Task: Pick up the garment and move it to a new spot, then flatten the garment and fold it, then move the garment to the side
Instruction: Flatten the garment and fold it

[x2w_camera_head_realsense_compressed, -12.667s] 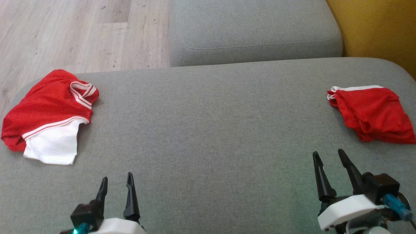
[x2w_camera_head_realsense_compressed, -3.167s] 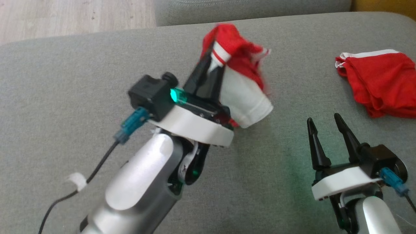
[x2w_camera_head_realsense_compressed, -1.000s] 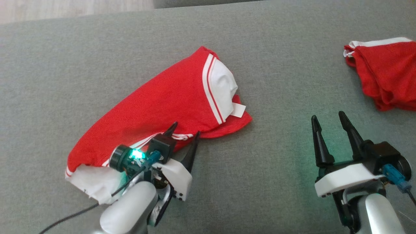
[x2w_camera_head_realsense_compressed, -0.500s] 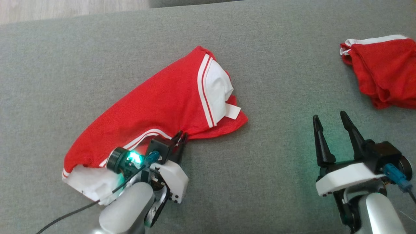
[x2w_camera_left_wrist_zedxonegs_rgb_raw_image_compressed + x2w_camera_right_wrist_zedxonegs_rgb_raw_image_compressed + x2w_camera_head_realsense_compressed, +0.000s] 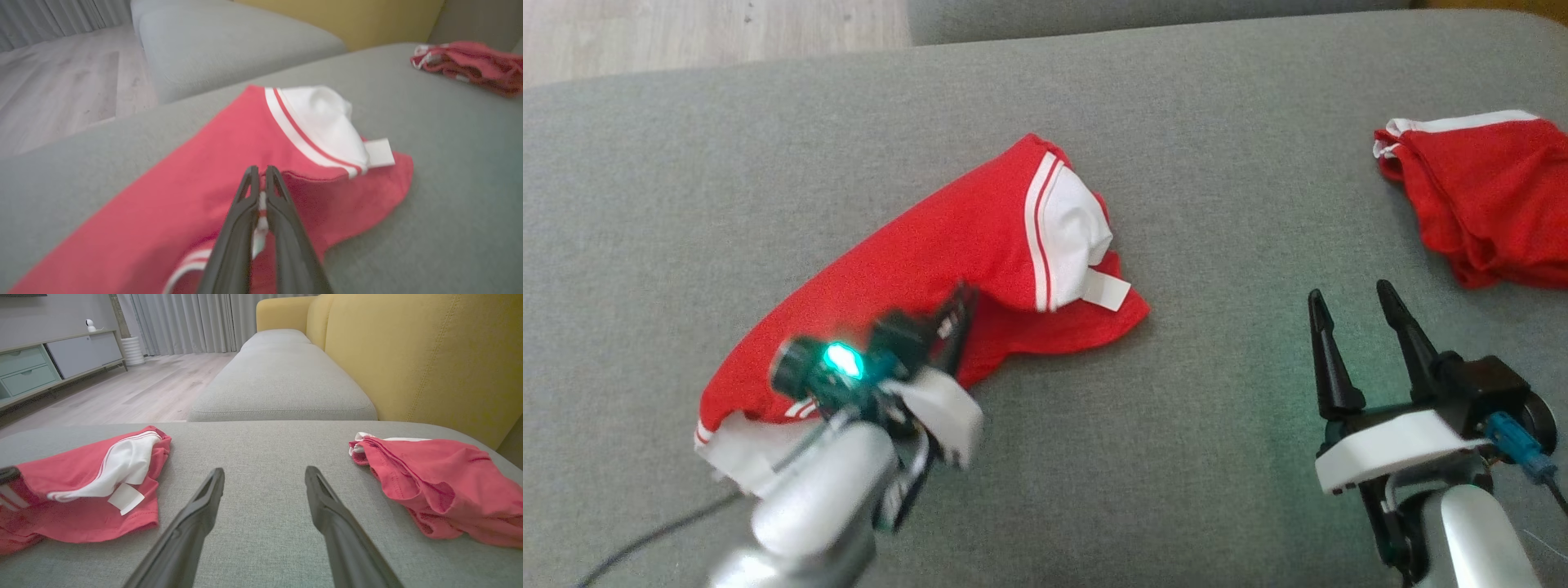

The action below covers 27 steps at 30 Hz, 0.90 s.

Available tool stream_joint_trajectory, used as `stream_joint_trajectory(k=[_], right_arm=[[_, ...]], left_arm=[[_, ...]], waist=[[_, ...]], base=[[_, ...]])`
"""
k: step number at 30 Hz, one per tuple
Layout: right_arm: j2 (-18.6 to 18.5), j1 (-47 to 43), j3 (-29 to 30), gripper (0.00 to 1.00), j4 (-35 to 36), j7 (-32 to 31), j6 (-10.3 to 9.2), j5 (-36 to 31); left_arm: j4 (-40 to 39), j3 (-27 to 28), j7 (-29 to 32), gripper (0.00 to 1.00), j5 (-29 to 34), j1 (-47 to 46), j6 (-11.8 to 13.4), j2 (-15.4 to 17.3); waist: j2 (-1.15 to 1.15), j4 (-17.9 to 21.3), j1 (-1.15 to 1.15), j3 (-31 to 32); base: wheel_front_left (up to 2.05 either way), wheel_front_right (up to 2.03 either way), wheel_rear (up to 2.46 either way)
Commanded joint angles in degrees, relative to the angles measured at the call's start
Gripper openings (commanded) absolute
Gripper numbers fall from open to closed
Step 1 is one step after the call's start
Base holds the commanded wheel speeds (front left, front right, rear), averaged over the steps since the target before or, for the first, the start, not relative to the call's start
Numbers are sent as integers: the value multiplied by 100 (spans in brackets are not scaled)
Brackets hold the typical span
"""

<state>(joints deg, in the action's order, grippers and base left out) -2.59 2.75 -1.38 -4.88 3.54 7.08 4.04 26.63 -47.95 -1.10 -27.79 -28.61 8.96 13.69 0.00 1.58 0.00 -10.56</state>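
Left gripper (image 5: 259, 173) clamped on striped hem of red garment (image 5: 907, 261). Garment lies mid-cushion, running from 8 toward 1 o'clock in head view. Right gripper (image 5: 1347, 291) has fingers apart, idle over bare sofa cushion (image 5: 1217, 425) at 4 o'clock.

Your risks:
- Pinch looks thin, possibly one layer only (head view blurred there), so hem may slip when you pull.
- Dragging toward 2 o'clock may bunch cloth or tangle it with second red garment (image 5: 1486, 196).
- White panel (image 5: 1070, 229) lies folded over. Uneven pull may deepen that crease.

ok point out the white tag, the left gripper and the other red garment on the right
white tag (image 5: 1107, 290), head view, middle of the tag
left gripper (image 5: 260, 171), left wrist view, between fingertips shut on the red garment (image 5: 163, 212)
other red garment (image 5: 1486, 204), head view, middle of the red cloth
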Motion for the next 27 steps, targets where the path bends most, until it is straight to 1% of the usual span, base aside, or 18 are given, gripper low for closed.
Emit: stream_joint_trajectory(k=[1,4,7,10,13,16,18,20,22,23,24,27], right_arm=[[-29,35,-127,100,168,38,41,23],[-29,6,-141,100,195,16,41,17],[-29,-4,-165,100,220,-1,41,11],[-29,13,-207,100,244,-15,41,8],[-29,53,-273,100,247,-18,41,4],[-29,121,-322,100,228,-14,41,4],[-29,163,-336,100,225,-16,41,-9],[-29,200,-349,100,237,-19,41,-21],[-29,233,-350,100,236,-21,41,-32],[-29,243,-348,100,234,-18,41,-34],[-29,251,-345,100,231,-16,41,-36],[-29,266,-320,100,227,-12,41,-37]], left_arm=[[-254,344,-74,0,-83,-450,49,187],[-470,624,-41,0,-188,-734,62,404],[-594,928,90,0,-219,-1122,81,799],[-539,1244,308,0,-289,-1503,66,1257],[-254,1480,545,0,-354,-1796,15,1696],[104,1659,702,0,-395,-1985,22,2038],[345,1757,700,0,-381,-2076,36,2260],[603,1823,623,0,-369,-2151,-5,2433],[834,1832,508,0,-329,-2190,-44,2525],[945,1824,464,19,-317,-2193,-59,2540],[1043,1815,421,100,-318,-2191,-87,2537],[1266,1835,280,100,-373,-2164,-97,2458]], waist=[[0,-29,0,42],[0,-58,0,88],[0,-66,0,92],[0,-44,0,52],[0,26,0,-21],[0,123,0,-103],[0,196,0,-169],[0,262,0,-241],[0,308,0,-295],[0,323,0,-313],[0,332,0,-327],[0,326,0,-350]], base=[[0,0,0],[0,0,0],[0,0,0],[0,0,0],[0,0,0],[0,0,0],[0,0,0],[0,0,0],[0,0,0],[0,0,0],[0,0,0],[0,0,0]])
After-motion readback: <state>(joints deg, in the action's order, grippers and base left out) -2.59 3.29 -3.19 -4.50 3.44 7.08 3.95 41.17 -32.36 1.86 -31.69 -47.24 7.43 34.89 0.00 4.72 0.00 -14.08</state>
